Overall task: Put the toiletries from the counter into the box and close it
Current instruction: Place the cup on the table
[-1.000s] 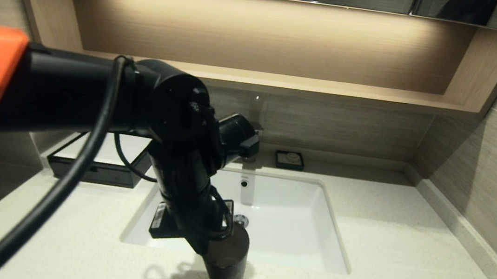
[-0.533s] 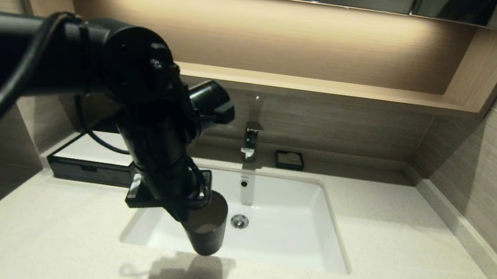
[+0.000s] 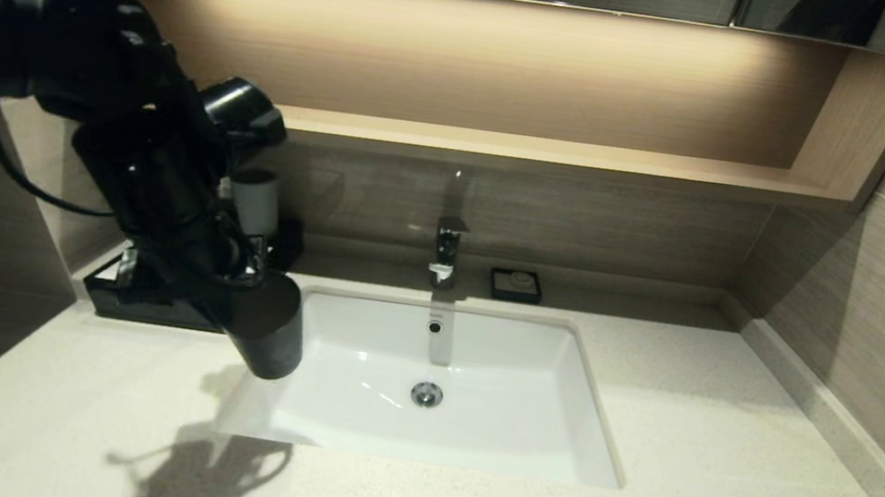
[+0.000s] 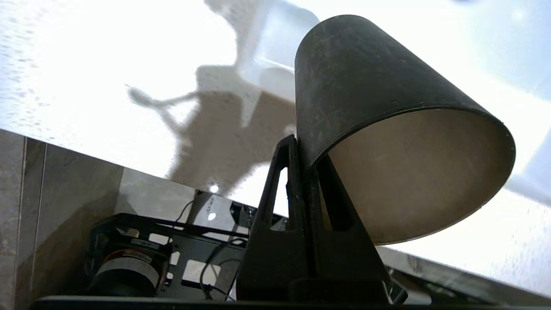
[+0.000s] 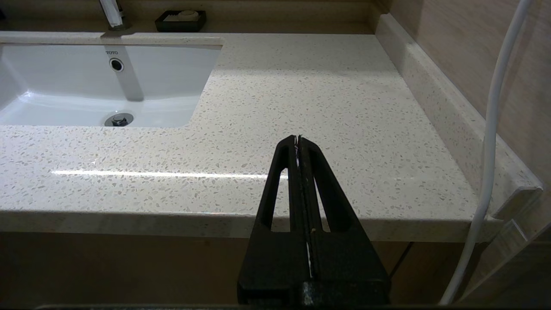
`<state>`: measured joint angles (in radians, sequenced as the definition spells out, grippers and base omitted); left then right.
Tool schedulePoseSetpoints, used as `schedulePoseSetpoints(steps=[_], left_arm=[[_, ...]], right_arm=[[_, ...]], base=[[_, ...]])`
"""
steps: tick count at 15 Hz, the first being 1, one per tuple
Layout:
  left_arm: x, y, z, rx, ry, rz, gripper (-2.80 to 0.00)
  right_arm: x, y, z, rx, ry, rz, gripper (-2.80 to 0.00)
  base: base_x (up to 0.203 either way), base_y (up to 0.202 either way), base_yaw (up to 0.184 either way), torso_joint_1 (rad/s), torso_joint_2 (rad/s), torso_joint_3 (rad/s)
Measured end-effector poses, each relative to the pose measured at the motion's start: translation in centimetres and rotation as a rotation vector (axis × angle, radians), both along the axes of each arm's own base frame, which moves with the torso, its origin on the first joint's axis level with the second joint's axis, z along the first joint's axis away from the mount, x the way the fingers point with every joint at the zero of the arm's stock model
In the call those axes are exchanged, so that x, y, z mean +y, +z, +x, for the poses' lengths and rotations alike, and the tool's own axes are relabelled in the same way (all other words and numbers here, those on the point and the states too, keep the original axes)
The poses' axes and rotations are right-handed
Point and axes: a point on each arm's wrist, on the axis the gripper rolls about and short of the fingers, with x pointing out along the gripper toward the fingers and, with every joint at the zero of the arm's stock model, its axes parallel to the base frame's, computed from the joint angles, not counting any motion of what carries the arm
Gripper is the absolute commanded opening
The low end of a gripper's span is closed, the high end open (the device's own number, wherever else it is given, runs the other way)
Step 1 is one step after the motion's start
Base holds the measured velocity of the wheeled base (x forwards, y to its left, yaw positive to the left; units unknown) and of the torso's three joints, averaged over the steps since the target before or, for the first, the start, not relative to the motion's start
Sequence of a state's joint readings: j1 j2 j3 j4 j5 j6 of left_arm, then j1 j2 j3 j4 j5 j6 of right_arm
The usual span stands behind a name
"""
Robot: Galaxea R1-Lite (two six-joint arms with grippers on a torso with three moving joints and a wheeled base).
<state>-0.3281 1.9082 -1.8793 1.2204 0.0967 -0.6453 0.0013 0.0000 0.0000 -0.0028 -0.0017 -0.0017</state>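
Observation:
My left gripper point(image 3: 245, 286) is shut on the rim of a dark smoky tumbler point(image 3: 267, 336), one finger inside the wall and one outside. The tumbler point(image 4: 366, 86) hangs tilted in the air over the sink's left edge, just in front of the box. The black box point(image 3: 102, 298) sits at the counter's back left, mostly hidden behind my left arm. No toiletries but a bar of soap show in any view. My right gripper point(image 5: 298, 140) is shut and empty, hovering off the front edge of the counter point(image 5: 323, 107) on the right side.
A white sink point(image 3: 488, 437) is set in the middle of the counter point(image 3: 723, 414), with a tap point(image 3: 446, 253) behind it. A small black soap dish point(image 3: 516, 284) stands right of the tap. A pale cup point(image 3: 255, 200) stands behind my left arm.
My left arm has carried the tumbler up off the counter's front edge, then left and back towards the box. The right gripper shows no movement.

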Motion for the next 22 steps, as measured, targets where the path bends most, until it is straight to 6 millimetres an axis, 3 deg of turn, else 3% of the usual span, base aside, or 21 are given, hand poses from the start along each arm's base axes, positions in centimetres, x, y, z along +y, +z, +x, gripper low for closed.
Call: schedulePoseSetpoints(steps=[8, 18, 22], left_arm=[[7.7, 0.4, 2.0, -0.035, 0.248, -0.004, -2.8], [16.5, -1.6, 2.5, 0.063, 0.519, -0.012, -2.8], [19.1, -3.0, 2.8, 0.114, 0.585, -0.05, -2.8]], right_arm=[[0.0, 0.0, 0.0, 0.0, 0.0, 0.001, -2.8], [0.0, 0.0, 0.0, 0.0, 0.0, 0.0, -2.8], [0.0, 0.0, 0.0, 0.0, 0.0, 0.0, -2.8]], base=[[0.0, 0.0, 0.0, 0.0, 0.0, 0.0], [0.0, 0.0, 0.0, 0.0, 0.0, 0.0], [0.0, 0.0, 0.0, 0.0, 0.0, 0.0]])
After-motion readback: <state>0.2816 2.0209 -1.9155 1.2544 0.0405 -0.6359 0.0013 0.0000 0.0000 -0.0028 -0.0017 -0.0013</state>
